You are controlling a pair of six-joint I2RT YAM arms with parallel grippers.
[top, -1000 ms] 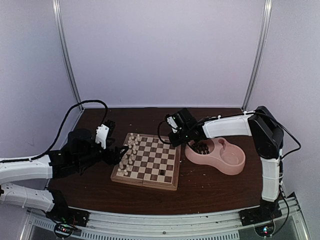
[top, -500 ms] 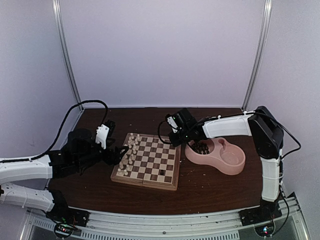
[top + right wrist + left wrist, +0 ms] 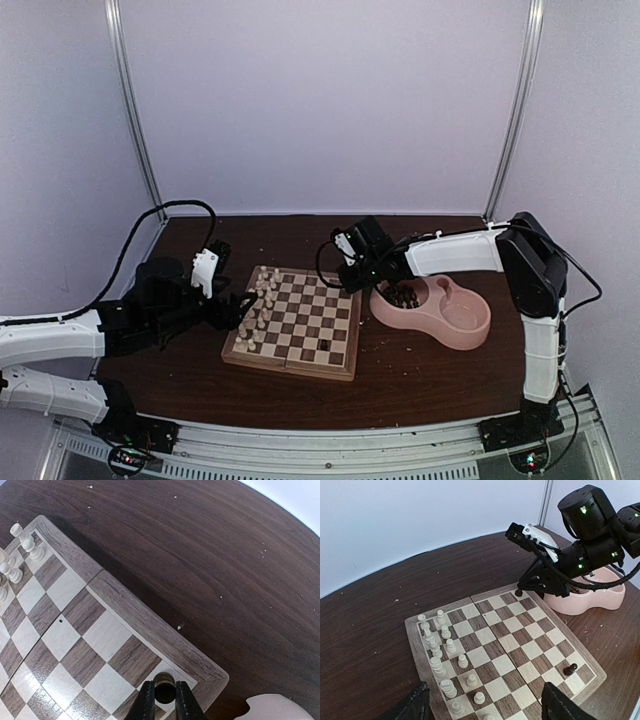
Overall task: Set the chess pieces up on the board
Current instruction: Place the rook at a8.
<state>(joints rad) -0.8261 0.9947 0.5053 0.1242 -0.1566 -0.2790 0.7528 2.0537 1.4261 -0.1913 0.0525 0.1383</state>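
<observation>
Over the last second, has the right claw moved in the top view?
No: the right claw, gripping a dark piece, stays at the far right corner of the board.

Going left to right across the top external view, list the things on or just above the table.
Cream chess pieces on the board → lone dark pawn → right gripper, jaws shut on a held dark piece → pink double bowl.
</observation>
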